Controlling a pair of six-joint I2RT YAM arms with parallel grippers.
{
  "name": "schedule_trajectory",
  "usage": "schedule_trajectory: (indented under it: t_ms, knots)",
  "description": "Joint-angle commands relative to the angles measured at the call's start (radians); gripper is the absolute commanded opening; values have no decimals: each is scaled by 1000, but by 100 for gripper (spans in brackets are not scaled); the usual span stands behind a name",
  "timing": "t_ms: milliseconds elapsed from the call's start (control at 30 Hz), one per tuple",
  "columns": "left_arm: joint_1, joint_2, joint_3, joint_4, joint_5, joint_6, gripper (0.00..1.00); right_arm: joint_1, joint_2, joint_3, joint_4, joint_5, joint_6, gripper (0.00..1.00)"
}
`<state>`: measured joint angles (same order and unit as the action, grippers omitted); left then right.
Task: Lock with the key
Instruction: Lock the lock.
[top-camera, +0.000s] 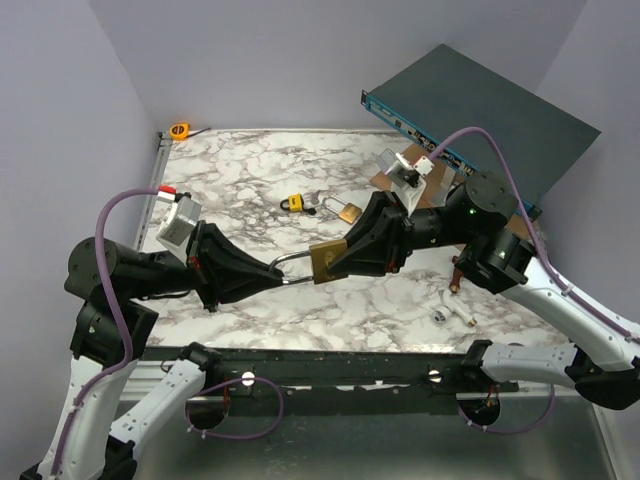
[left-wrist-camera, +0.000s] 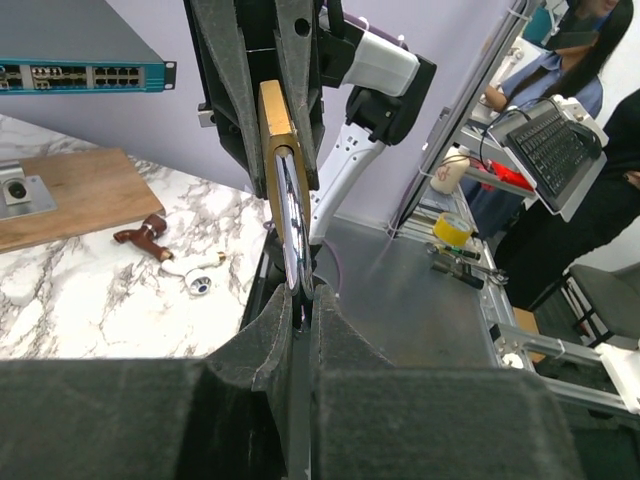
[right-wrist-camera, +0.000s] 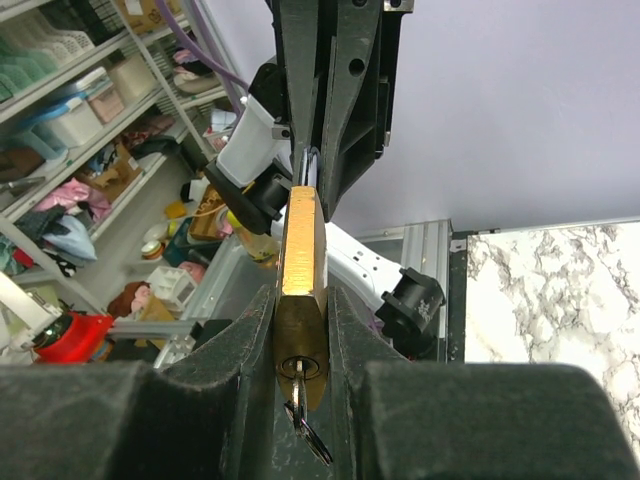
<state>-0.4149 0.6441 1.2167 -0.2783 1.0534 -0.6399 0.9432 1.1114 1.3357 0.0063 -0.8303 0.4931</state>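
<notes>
A large brass padlock (top-camera: 325, 260) hangs in the air between my two arms above the table's middle. My right gripper (top-camera: 340, 258) is shut on the padlock's body (right-wrist-camera: 301, 290). A key (right-wrist-camera: 305, 415) sticks in the keyhole at the body's bottom, with its ring hanging down. My left gripper (top-camera: 270, 272) is shut on the steel shackle (top-camera: 293, 268), which shows edge-on in the left wrist view (left-wrist-camera: 293, 225) below the brass body (left-wrist-camera: 274, 125). The left gripper (left-wrist-camera: 298, 300) and the right gripper (right-wrist-camera: 301, 300) face each other.
Two small padlocks (top-camera: 293, 203) (top-camera: 348, 212) lie on the marble table (top-camera: 250, 170) behind the arms. A wooden board (top-camera: 385, 178) with a metal fitting and a blue network switch (top-camera: 480, 110) stand at back right. Small white and brown parts (top-camera: 455, 300) lie at right.
</notes>
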Motion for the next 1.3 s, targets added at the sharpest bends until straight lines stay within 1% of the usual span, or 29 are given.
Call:
schedule_trajectory:
  t_ms: [0, 167, 300, 500, 633, 767, 867, 1100, 1267]
  knots:
    - [-2, -6, 14, 5, -76, -3, 0, 5, -21, 51, 99, -74, 26, 1]
    - [-8, 15, -5, 9, -107, 0, 0, 5, -18, 58, 18, 22, -40, 1]
    - [-22, 48, -31, 27, -128, -3, 0, 5, -22, 34, -5, 92, -78, 1]
    - [-58, 94, -57, 52, -181, 20, 0, 5, -16, 7, -5, 109, -92, 1]
    - [-85, 130, -61, 38, -237, 60, 0, 5, -7, -2, -47, 107, -102, 1]
    - [-86, 157, -51, 36, -267, 80, 0, 5, -19, -16, -52, 89, -98, 1]
    - [-89, 174, -40, 43, -274, 82, 0, 5, -24, -19, -75, 113, -109, 1]
    - [-171, 240, -28, 49, -313, 100, 0, 22, -4, -79, -40, 213, -102, 1]
    - [-188, 273, -54, 103, -285, 74, 0, 35, 3, -127, -16, 263, -123, 1]
